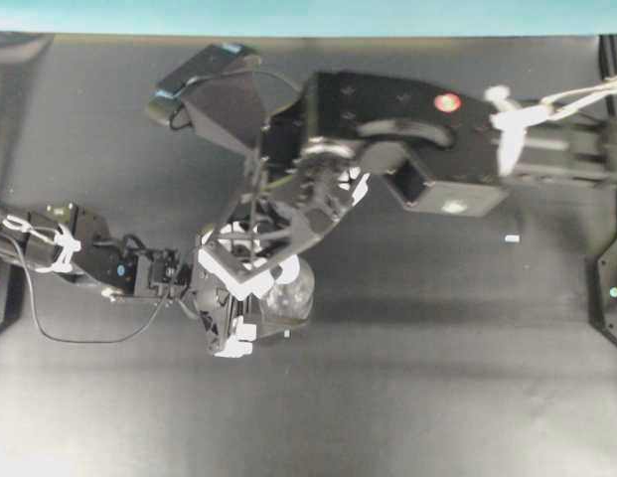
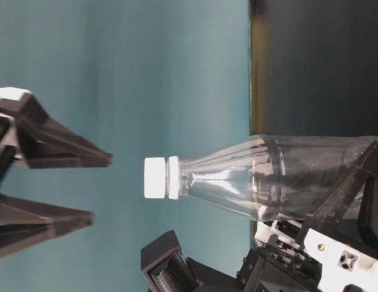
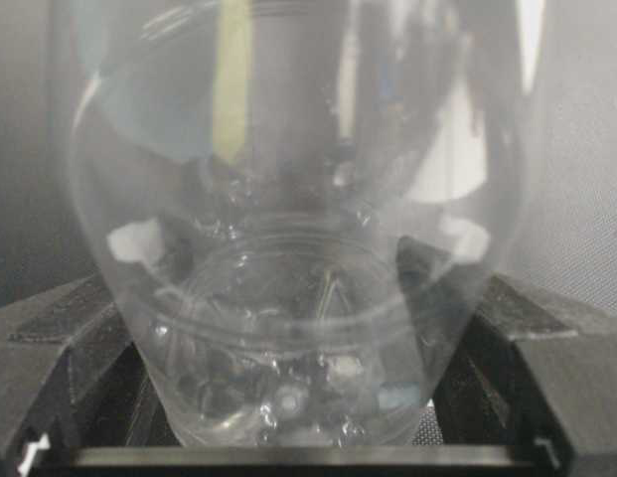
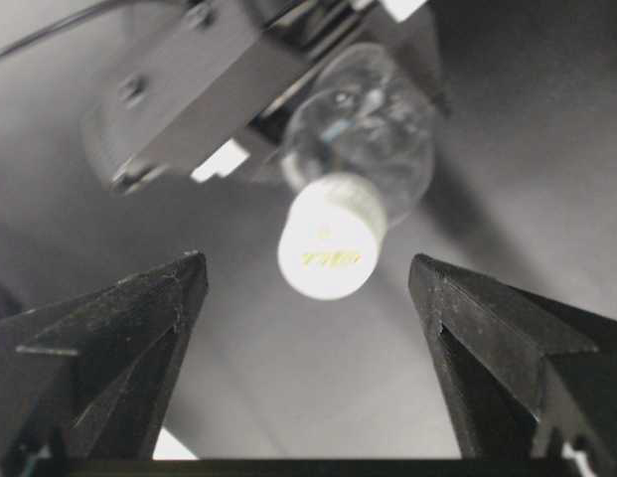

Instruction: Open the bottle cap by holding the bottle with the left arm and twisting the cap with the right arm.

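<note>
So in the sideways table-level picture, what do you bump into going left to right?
Right end effector → gap → cap → bottle → left end effector holding the bottle.

Black matte table (image 1: pixel 407 378), small white tape scrap (image 1: pixel 512 238) lying on it at right

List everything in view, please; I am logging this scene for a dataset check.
bottle: one, clear, held by its base in the left gripper.
cap: one, white, on the bottle, bare.
tape scrap: one, white, on the table under the right arm.
table: one, black.
backdrop: teal, behind the table.
left gripper: one, black with white pads, shut on the bottle.
right gripper: one, black, open, fingers apart from the cap, either side of it.
</note>
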Motion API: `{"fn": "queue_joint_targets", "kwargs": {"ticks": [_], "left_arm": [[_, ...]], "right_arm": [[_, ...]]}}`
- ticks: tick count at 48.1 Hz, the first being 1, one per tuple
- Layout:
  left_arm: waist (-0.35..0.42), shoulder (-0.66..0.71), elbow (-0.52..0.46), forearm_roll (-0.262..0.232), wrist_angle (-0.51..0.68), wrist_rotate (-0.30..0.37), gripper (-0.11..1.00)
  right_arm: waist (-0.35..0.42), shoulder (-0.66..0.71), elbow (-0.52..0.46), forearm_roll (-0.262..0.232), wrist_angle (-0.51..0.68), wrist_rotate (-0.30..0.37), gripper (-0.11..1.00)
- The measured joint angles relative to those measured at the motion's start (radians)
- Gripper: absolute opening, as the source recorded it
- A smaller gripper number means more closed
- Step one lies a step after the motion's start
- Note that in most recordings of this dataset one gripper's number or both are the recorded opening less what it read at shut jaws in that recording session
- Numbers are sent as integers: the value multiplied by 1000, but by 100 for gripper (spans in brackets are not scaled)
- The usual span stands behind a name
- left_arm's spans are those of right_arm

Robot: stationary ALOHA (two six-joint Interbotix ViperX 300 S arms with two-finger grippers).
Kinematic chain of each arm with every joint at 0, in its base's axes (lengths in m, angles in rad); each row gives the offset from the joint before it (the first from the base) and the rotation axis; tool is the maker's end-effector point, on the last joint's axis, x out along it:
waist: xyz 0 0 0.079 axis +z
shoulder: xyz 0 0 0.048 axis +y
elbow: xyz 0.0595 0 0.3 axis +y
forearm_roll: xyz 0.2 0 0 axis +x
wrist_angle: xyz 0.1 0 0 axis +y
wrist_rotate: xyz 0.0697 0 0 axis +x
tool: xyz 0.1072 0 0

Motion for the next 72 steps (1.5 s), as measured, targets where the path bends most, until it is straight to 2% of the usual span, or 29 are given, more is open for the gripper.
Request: {"fn": "queue_joint_targets", "kwargs": {"ticks": [17, 45, 51, 65, 72], "left_arm": [[-3, 0, 0, 0, 0, 0, 82], [-3, 0, 0, 0, 0, 0, 82], [-2, 0, 0, 0, 0, -2, 82], [-2, 0, 0, 0, 0, -2, 82], [-3, -2, 0, 0, 0, 0, 82]], "right_arm": [[38, 9, 38, 12, 5, 2, 78], [26, -5, 112, 11, -44, -3, 77], [26, -5, 117, 11, -46, -5, 71], [25, -5, 120, 3, -66, -5, 44], [25, -5, 123, 2, -72, -8, 39]]}}
